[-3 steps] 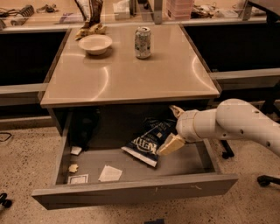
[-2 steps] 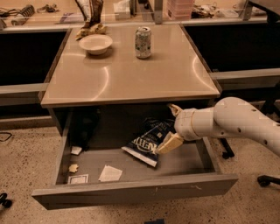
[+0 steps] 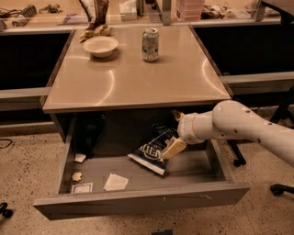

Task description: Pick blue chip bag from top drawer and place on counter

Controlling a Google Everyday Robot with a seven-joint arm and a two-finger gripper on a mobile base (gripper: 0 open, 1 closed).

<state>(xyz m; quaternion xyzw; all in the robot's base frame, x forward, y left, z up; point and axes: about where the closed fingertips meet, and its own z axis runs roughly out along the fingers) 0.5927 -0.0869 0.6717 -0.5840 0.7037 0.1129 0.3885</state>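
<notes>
The blue chip bag (image 3: 154, 148) lies tilted in the middle of the open top drawer (image 3: 138, 201), dark navy with white lettering and a white bottom edge. My gripper (image 3: 175, 131) is inside the drawer at the bag's right edge, on the end of the white arm (image 3: 243, 126) that comes in from the right. One beige finger (image 3: 173, 148) rests against the bag's right side and the other (image 3: 177, 114) shows above it, so the gripper is open around the bag's upper right corner. The beige counter (image 3: 133, 80) spans over the drawer.
On the counter stand a white bowl (image 3: 100, 46) and a soda can (image 3: 150, 44). A brown striped bag (image 3: 95, 11) is behind the bowl. In the drawer lie paper scraps (image 3: 115, 182) and a dark object (image 3: 89, 135) at the left. Chair casters (image 3: 278, 188) are at the right.
My gripper has shifted slightly left, closer onto the bag. The bag has not moved.
</notes>
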